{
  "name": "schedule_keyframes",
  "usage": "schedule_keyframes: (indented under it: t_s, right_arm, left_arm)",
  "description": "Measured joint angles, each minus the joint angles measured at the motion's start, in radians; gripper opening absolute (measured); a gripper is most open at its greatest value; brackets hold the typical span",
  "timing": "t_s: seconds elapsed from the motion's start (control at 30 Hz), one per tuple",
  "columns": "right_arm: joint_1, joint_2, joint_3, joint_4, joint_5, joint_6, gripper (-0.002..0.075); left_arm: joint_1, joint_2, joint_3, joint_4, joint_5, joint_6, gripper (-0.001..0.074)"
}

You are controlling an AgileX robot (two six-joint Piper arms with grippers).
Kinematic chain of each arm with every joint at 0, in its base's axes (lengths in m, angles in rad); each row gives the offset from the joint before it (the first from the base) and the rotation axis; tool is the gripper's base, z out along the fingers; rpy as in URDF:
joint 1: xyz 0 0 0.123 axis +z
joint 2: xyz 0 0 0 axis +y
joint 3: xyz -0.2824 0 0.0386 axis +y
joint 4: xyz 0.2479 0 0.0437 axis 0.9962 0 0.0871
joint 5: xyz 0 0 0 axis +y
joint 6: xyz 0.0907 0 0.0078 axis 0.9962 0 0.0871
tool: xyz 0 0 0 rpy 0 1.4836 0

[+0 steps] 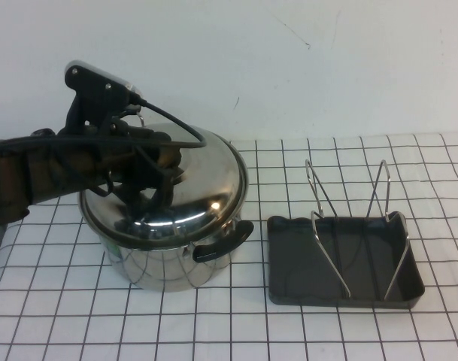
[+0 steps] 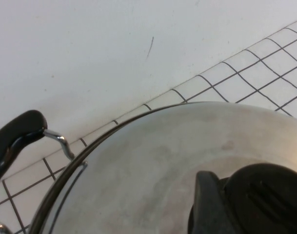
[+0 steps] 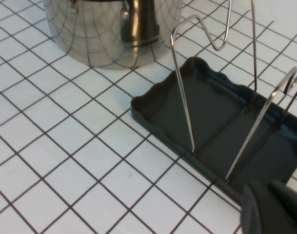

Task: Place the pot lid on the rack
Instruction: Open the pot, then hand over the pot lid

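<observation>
The shiny domed pot lid [image 1: 206, 177] sits on the steel pot [image 1: 165, 259] at the left of the table. My left gripper [image 1: 150, 192] is down on the lid's centre. In the left wrist view one finger [image 2: 207, 200] presses against the black knob [image 2: 270, 190] on the lid [image 2: 153, 165], so the gripper looks shut on the knob. The rack [image 1: 319, 192], silver wire prongs in a dark grey tray [image 1: 289, 263], stands empty to the right of the pot. My right gripper [image 3: 275, 209] hovers well above the table, outside the high view.
The pot has black side handles, one at the front [image 1: 221, 241] and one seen in the left wrist view [image 2: 11, 141]. The table has a white cloth with a black grid. A white wall rises behind. The pot [image 3: 104, 34] stands close to the tray.
</observation>
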Motion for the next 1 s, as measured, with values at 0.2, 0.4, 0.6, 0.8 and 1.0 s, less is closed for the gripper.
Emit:
schedule_keyframes:
  t_s: [0.2,0.4,0.6,0.8,1.0]
  right_arm:
    - [0.0,0.0,0.0,0.014,0.0,-0.015,-0.0003]
    - [0.0,0.0,0.0,0.041,-0.009,-0.037,-0.0003]
    - [0.0,0.0,0.0,0.272,-0.041,-0.056,-0.0003]
    - [0.0,0.0,-0.029,0.65,0.112,-0.223,0.0004]
    - [0.0,0.0,-0.124,0.697,0.218,-0.104,0.0152]
  left_arm:
    - [0.0,0.0,0.0,0.0,0.025,0.002,0.0333]
    - [-0.001,-0.054,0.0,0.002,0.08,0.047,0.0333]
    - [-0.001,-0.166,0.0,0.004,0.104,0.061,0.0333]
    - [-0.001,-0.295,0.0,0.014,0.328,0.059,0.0333]
    - [-0.035,-0.372,-0.034,0.034,0.523,0.053,0.0333]
